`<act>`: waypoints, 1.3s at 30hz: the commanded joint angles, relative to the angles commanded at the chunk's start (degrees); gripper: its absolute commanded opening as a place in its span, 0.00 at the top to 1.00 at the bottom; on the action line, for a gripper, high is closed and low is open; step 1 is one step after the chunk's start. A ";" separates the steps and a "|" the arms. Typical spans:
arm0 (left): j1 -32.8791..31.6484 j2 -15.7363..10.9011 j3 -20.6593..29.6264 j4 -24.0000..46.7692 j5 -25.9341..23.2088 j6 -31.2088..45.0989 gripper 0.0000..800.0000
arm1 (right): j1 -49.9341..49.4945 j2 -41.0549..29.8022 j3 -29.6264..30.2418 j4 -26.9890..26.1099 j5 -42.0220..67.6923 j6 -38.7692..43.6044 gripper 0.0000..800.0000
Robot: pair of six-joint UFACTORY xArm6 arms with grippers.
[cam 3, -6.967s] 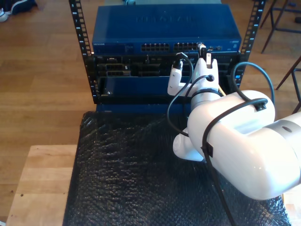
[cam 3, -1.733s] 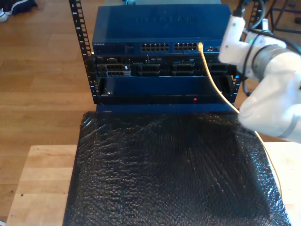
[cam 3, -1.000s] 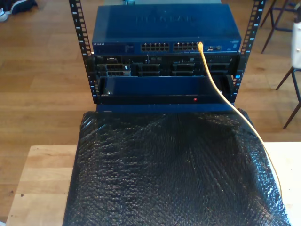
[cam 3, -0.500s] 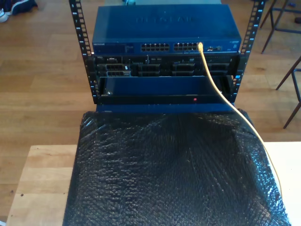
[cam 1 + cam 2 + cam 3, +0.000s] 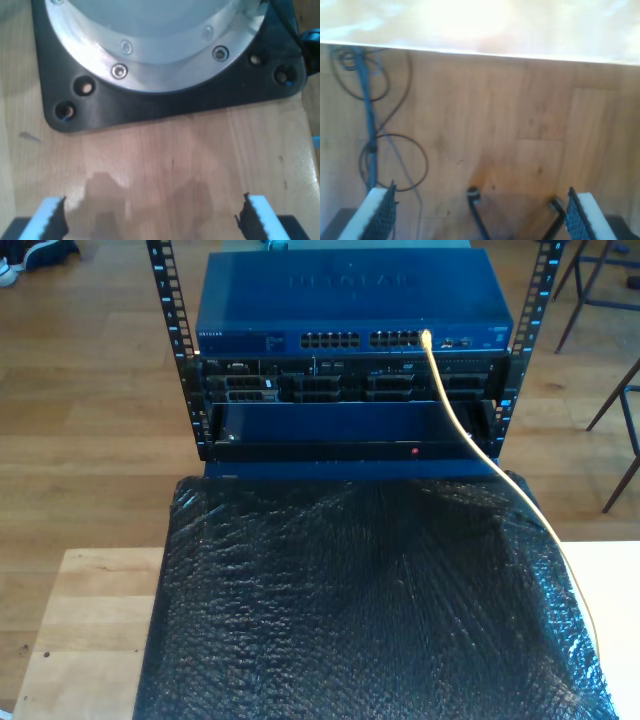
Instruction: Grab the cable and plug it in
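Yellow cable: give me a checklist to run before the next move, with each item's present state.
1. Cable tip sits at a port of the blue switch: ok.
2. Plug fully latched: cannot tell, too small.
3. My first gripper open, nothing between its jaws: ok.
4. My second gripper open, nothing between its jaws: ok.
5. Cable runs unsnagged over the black bubble wrap toward the exterior view's right: ok.
6. Switch link light on: cannot tell.

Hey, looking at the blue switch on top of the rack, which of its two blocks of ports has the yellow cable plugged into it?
The block toward the exterior view's right. The yellow cable enters at that block's right end; the other block has nothing plugged in.
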 joint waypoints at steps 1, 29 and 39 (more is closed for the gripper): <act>0.00 0.00 0.00 0.00 0.00 0.00 0.00 | -0.88 -0.79 0.70 -1.05 0.70 -1.14 0.01; 0.00 0.00 0.00 0.00 0.00 0.00 0.00 | -20.40 -10.37 18.64 -5.19 6.95 -21.63 0.00; 0.00 0.00 0.00 0.00 0.00 0.00 0.00 | -21.54 -10.37 23.03 -5.19 0.35 -21.80 0.00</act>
